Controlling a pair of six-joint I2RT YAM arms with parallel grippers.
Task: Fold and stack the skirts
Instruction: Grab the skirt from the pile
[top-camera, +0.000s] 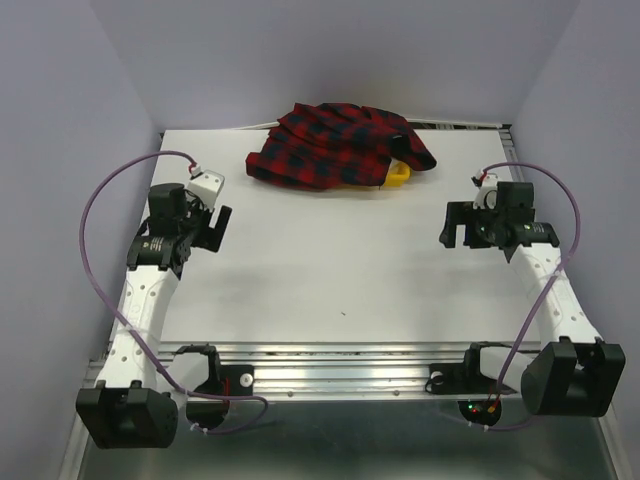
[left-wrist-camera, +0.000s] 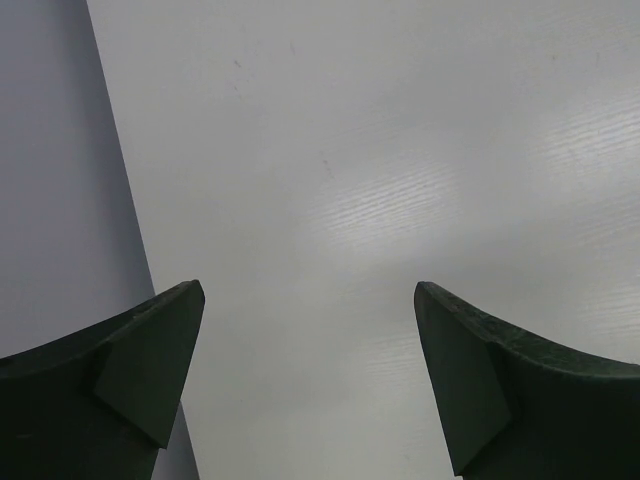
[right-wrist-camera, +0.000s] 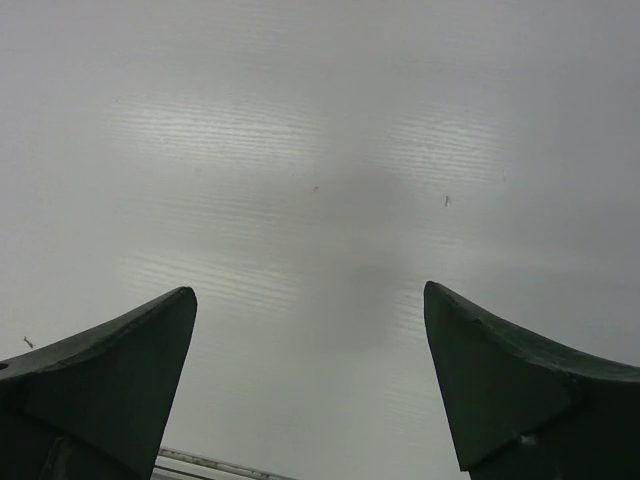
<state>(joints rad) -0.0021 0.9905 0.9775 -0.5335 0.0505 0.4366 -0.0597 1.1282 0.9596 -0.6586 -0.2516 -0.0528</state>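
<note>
A heap of red-and-dark checked cloth skirts (top-camera: 330, 148) lies crumpled at the far edge of the flat white worktop (top-camera: 330, 270). It sits a little right of that edge's middle, nearer the far right corner than the far left. The cloth is bunched and unfolded, and one flap trails off toward the right edge. How many skirts make up the heap cannot be told.

A small yellow plastic object (top-camera: 399, 174) pokes out from under the near right side of the heap. It touches the cloth and is mostly covered by it. Whether it is a holder of some kind, and whether anything sits in it, cannot be told.

The left hand (top-camera: 212, 232) hangs over the worktop close to the left edge, roughly halfway along it and well apart from the skirts. In its wrist view the two dark fingers (left-wrist-camera: 140, 370) are spread wide, with white worktop showing between them and the worktop's edge running down the left side. It has hold of nothing.

The right hand (top-camera: 449, 226) hangs close to the right edge, about level with the left one and also well apart from the heap. Its dark fingers (right-wrist-camera: 500, 380) are likewise spread wide over the white surface, gripping nothing.

A purple cable (top-camera: 95, 215) loops out beside the left arm.
</note>
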